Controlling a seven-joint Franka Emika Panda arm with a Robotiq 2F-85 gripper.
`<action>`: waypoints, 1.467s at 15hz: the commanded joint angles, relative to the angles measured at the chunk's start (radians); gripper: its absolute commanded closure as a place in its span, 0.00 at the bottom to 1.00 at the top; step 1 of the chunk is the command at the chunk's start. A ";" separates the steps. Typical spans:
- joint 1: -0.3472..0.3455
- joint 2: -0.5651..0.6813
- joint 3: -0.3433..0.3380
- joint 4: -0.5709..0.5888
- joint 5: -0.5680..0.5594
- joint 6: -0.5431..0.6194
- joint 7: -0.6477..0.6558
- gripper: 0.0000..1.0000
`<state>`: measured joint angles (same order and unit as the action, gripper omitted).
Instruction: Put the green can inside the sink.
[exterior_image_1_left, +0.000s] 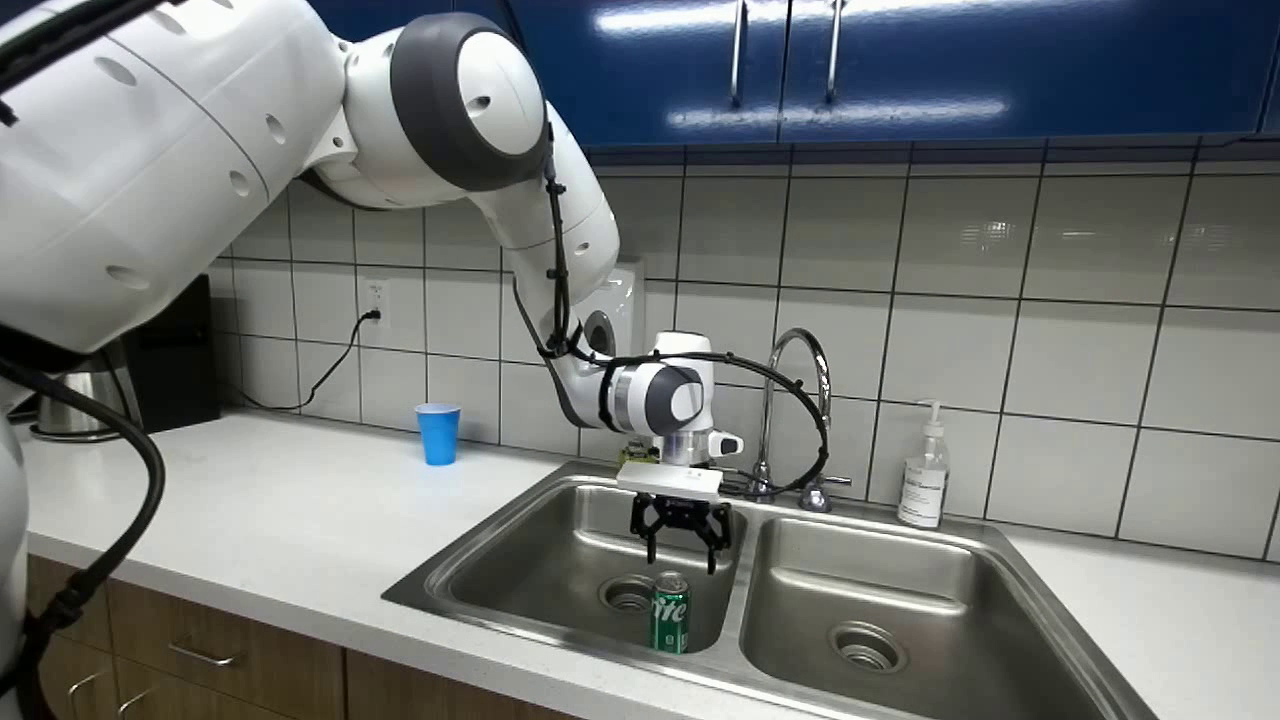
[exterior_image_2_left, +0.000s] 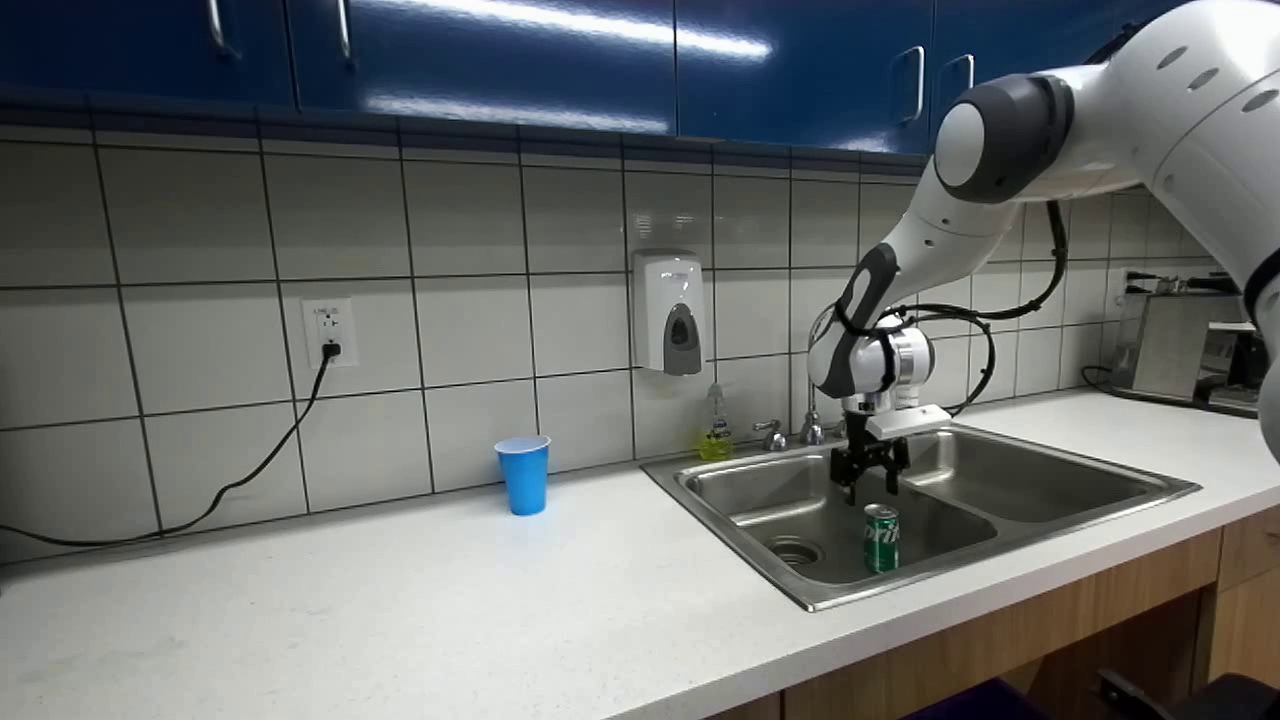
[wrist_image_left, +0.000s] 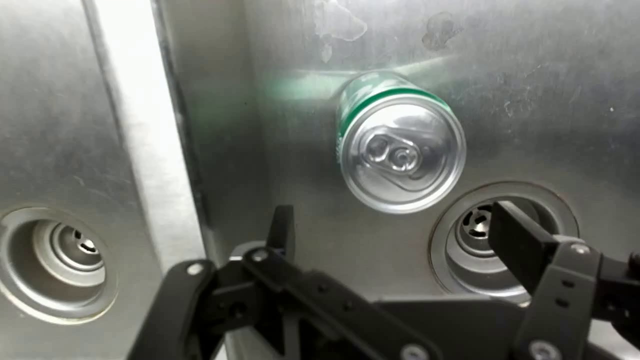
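HAND: my black jointed gripper (exterior_image_1_left: 681, 560), jaws parted, gripping nothing | OBJECT: green cylindrical metal can (exterior_image_1_left: 670, 615), upright in left basin (exterior_image_1_left: 530, 570) of double-basin stainless-steel sink (exterior_image_1_left: 425, 588), lower centre of an exterior view | DONE: placement, as I judge | REMAINING: my withdrawal only

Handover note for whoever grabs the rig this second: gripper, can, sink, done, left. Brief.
Gripper: open, holding nothing, hanging over the sink, apart from the can.
Green can: upright in the basin nearer the blue cup.
Done: can is inside the sink, as the task asks.
Left: no placing step that I can see; probably just raise the gripper up and away, minding the can close to its fingers.
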<state>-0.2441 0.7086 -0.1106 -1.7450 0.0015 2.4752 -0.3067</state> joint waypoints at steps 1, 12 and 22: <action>-0.004 -0.086 0.009 -0.047 -0.013 -0.011 0.020 0.00; 0.043 -0.443 -0.015 -0.452 -0.055 -0.015 0.027 0.00; 0.045 -0.842 -0.045 -0.862 -0.153 -0.078 0.006 0.00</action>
<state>-0.2069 0.0122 -0.1362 -2.4939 -0.1152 2.4420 -0.3066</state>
